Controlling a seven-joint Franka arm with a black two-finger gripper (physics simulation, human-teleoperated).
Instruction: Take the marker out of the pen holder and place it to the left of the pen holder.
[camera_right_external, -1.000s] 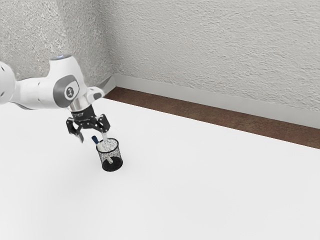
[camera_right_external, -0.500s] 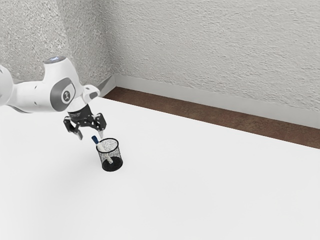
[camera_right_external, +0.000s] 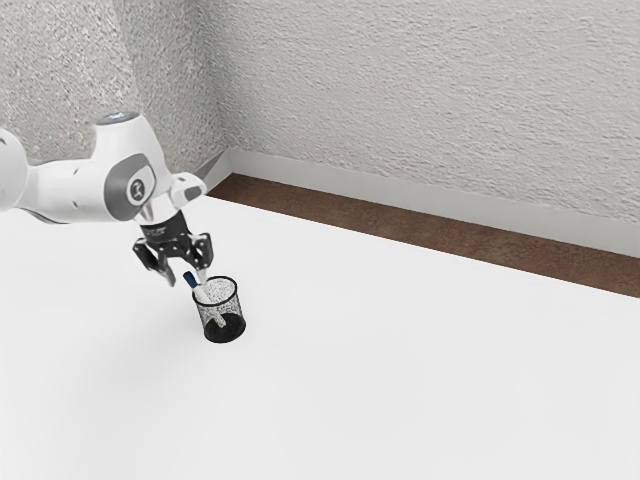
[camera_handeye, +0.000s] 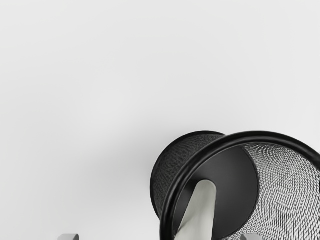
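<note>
My gripper (camera_right_external: 187, 281) is open just above the pen holder's rim, with its fingertips on either side of the marker's dark blue cap (camera_right_external: 189, 278). The marker (camera_right_external: 213, 308) leans inside the black mesh pen holder (camera_right_external: 238, 310), its white body reaching down to the base and its capped end sticking out over the rim toward the exterior view's left. In the wrist view, the gripper (camera_handeye: 160, 236) has its tips far apart at the lower edge. The marker's white body (camera_handeye: 198, 212) slants within the pen holder (camera_handeye: 240, 137); its cap is hidden there.
The white table (camera_right_external: 400, 390) surrounds the pen holder. Beyond its far edge lie a brown floor strip (camera_right_external: 420, 234) and a textured wall (camera_right_external: 420, 100). My arm comes in from the exterior view's left.
After drawing back a little toward the exterior view's left, my hand has come lower and toward the right again, around the cap. Marker and pen holder have not visibly moved.
</note>
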